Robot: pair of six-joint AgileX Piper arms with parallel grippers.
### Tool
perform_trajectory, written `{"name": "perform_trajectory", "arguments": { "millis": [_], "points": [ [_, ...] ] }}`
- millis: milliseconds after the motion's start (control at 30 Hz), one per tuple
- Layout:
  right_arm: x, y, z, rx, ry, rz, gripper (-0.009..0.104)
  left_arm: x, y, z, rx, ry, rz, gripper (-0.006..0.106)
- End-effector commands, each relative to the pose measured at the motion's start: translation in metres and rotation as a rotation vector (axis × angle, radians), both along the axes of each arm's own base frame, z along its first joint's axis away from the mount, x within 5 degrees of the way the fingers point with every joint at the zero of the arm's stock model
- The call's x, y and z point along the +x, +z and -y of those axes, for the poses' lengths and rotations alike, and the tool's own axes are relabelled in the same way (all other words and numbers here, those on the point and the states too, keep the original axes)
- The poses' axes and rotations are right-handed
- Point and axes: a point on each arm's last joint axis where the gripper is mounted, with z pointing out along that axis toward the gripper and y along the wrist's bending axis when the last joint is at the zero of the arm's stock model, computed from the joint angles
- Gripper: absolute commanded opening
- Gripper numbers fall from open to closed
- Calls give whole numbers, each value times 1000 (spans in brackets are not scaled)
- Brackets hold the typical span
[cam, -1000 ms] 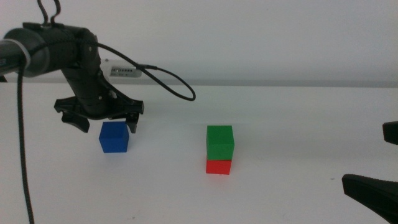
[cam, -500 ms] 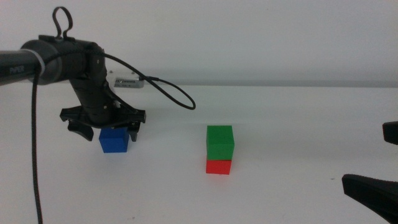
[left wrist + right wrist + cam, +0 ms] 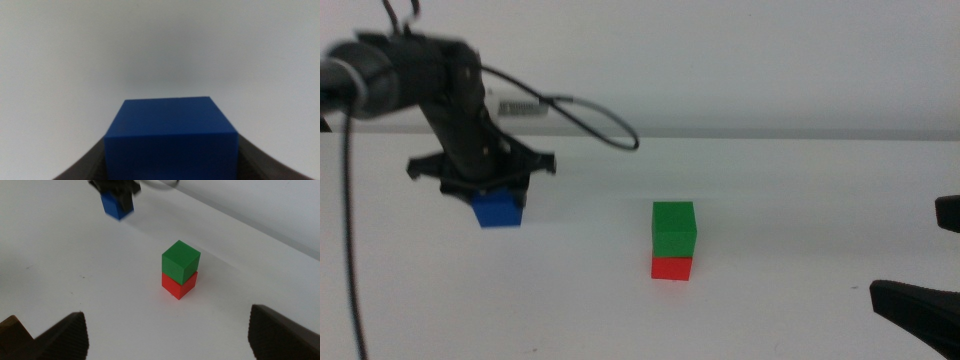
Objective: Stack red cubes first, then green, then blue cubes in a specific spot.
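Observation:
My left gripper (image 3: 485, 185) is shut on the blue cube (image 3: 498, 211) and holds it just above the table at the left. In the left wrist view the blue cube (image 3: 170, 135) fills the space between the jaws. The green cube (image 3: 674, 228) sits squarely on the red cube (image 3: 671, 268) at the table's middle; both show in the right wrist view, green (image 3: 180, 260) on red (image 3: 178, 286), with the blue cube (image 3: 116, 205) far behind. My right gripper (image 3: 932, 265) waits open at the right edge, well apart from the stack.
The left arm's black cable (image 3: 605, 125) loops out over the table towards the stack. A small grey device (image 3: 520, 107) is mounted on the left arm. The white tabletop (image 3: 800, 200) stretches between the stack and the right gripper.
The left gripper came down over the blue cube, shut on it and raised it slightly up and to the left. The stack and right gripper have not moved.

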Motion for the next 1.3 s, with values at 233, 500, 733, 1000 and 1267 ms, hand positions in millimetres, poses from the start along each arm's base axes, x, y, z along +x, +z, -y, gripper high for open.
{"name": "perform_trajectory", "arguments": {
  "millis": [233,500,733,1000,1267],
  "points": [
    [0,-1,1,-1,0,10,85,-70,98,91,-30,-23,54,-2],
    [0,-1,1,-1,0,10,85,-88,107,183,1,-160,117,-2],
    [0,-1,1,-1,0,10,85,-82,79,216,-5,-159,68,-2],
    [0,-1,1,-1,0,10,85,-78,72,216,27,-100,84,-2],
    [0,-1,1,-1,0,10,85,-74,69,214,25,-44,81,-2]
  ]
}}
